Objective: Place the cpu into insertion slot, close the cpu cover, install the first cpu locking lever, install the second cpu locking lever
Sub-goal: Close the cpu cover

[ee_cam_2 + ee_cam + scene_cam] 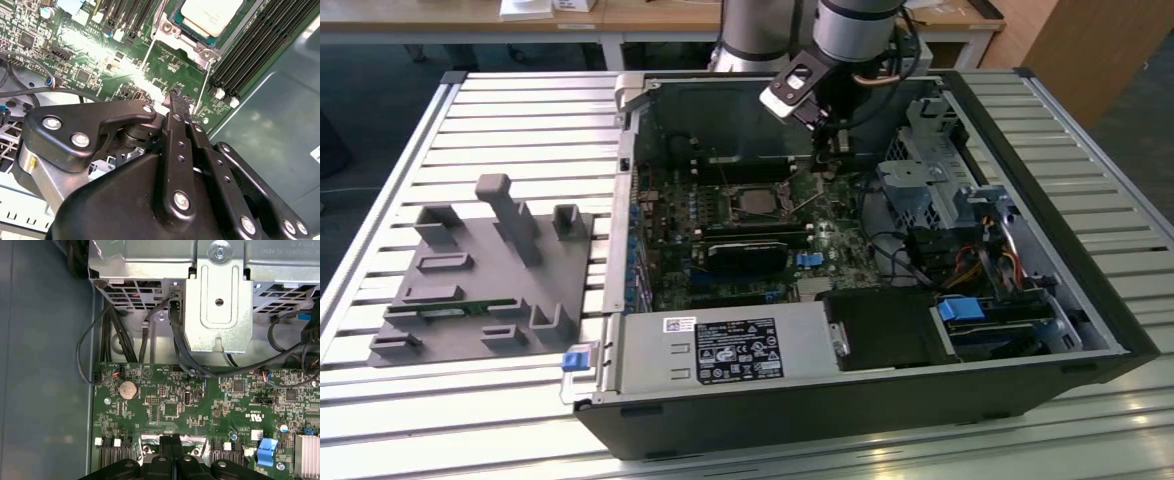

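Second wrist view: the black, jointed gripper [176, 97], fingers clenched together, hovers near the dull silver square cpu [210, 14], seated in its metal-rimmed slot [167, 27] (glossy green board [170, 70] around).

Slatted table [520, 110]: computer case [854, 405], grey fixture [480, 290]
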`<state>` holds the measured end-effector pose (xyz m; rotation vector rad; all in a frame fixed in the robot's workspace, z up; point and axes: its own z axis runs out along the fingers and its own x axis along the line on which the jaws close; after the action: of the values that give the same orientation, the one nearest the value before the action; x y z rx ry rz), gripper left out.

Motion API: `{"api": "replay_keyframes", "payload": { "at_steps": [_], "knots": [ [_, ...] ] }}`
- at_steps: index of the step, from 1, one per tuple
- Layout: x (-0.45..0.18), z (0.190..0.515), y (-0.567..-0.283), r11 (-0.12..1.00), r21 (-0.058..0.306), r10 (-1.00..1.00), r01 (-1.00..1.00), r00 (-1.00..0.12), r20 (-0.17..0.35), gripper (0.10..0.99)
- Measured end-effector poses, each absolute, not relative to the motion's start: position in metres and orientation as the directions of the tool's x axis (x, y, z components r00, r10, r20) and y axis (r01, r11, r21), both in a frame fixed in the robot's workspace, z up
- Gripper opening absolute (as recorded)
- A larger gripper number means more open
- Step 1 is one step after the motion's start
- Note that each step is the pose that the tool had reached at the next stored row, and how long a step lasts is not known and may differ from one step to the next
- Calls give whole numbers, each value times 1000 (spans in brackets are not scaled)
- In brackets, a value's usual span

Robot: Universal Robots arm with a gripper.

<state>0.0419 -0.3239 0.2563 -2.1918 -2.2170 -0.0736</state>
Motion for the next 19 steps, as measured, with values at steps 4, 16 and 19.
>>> {"api": "replay_keyframes", "payload": {
  "at_steps": [4,16,19],
  "knots": [
    [46,256,-324,11,17,999,1000,-12,50,106],
    [57,253,-323,11,17,999,1000,-12,50,106],
    [61,253,-322,11,15,999,1000,-12,50,106]
  ]
}}
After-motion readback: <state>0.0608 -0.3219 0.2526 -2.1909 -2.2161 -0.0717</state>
